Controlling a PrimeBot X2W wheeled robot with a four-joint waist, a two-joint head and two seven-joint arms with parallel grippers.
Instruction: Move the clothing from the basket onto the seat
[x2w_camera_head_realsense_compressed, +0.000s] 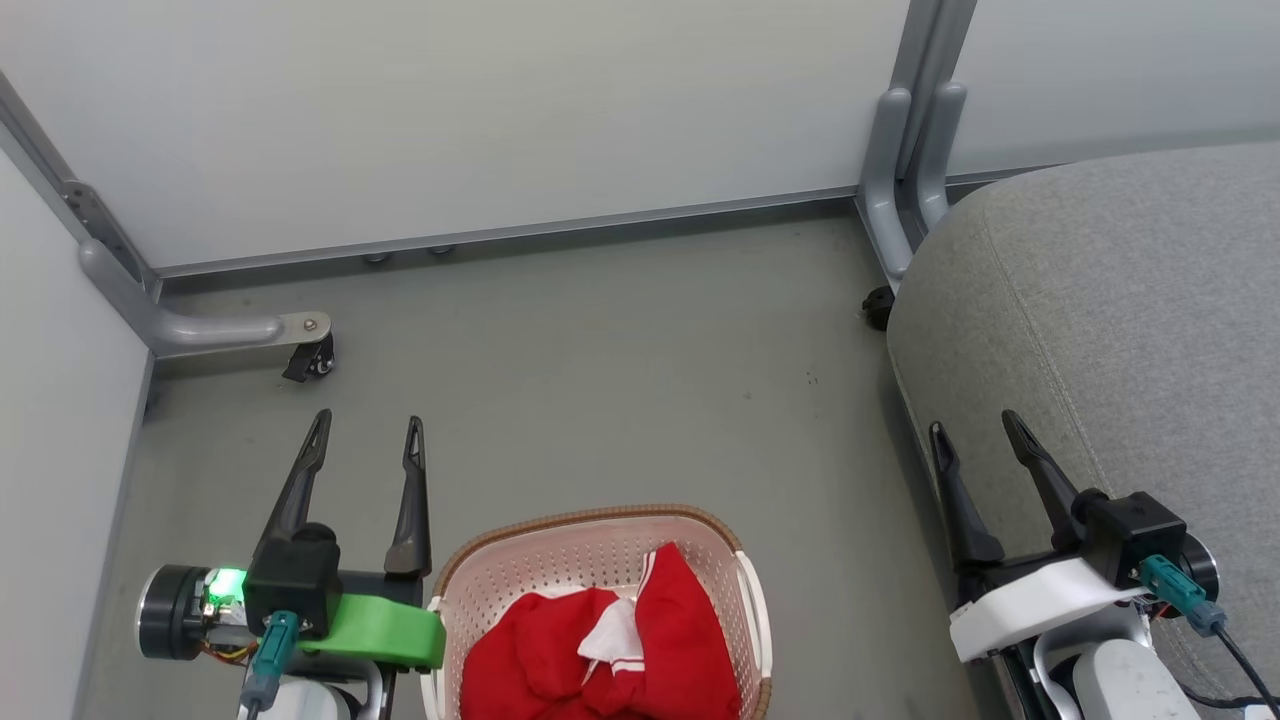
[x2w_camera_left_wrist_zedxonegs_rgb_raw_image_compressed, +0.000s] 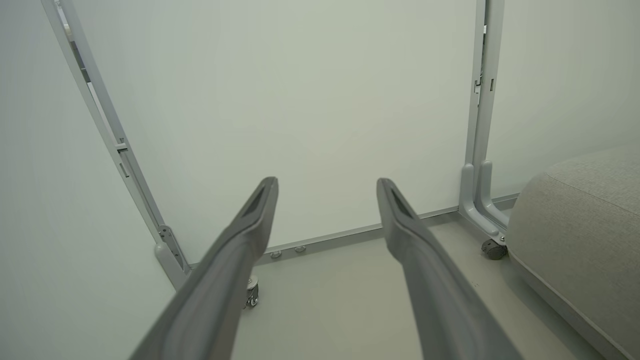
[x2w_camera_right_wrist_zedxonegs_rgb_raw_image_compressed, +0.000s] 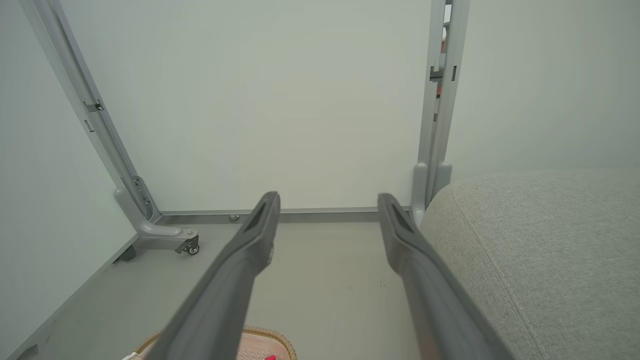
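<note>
Plenty of open floor (x2w_camera_head_realsense_compressed: 600, 380) mid-frame, right above the basket (x2w_camera_head_realsense_compressed: 590, 518). The seat (x2w_camera_head_realsense_compressed: 1100, 330) hogs the right side, partition panels (x2w_camera_head_realsense_compressed: 480, 120) wall off top and left, and a caster foot (x2w_camera_head_realsense_compressed: 240, 328) pokes out at left.

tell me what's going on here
Nothing is being handled yet. The red clothing lies bunched in the basket on the floor. The left gripper and right gripper are both open and empty. The grey seat stands to the robot's right, with no clothing on the part in view.
</note>
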